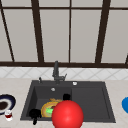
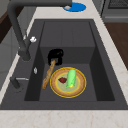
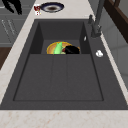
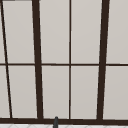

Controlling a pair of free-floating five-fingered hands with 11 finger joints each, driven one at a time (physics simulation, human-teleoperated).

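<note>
Over on the left of the front view, a dark blue round plate [image 1: 6, 103] sits on the pale counter with a small red and white cup [image 1: 8, 115] just beside it. Next comes the left hand [image 1: 34, 115], floating at the near left corner of the dark grey sink [image 1: 90, 100], with loosely hanging fingers that hold nothing. Inside the deep basin lies a round yellow plate [image 2: 68, 82] with a green cucumber [image 2: 71, 78] and a small dark red bit [image 2: 62, 80] on it. A long brown bread stick [image 2: 48, 74] leans beside that plate. The right hand [image 2: 55, 56] is at the stick's far end, fingers curled around it. A big red ball [image 1: 67, 114] hides much of the plate in the front view. Far right, a blue plate [image 1: 125, 104] is cut off by the edge.
</note>
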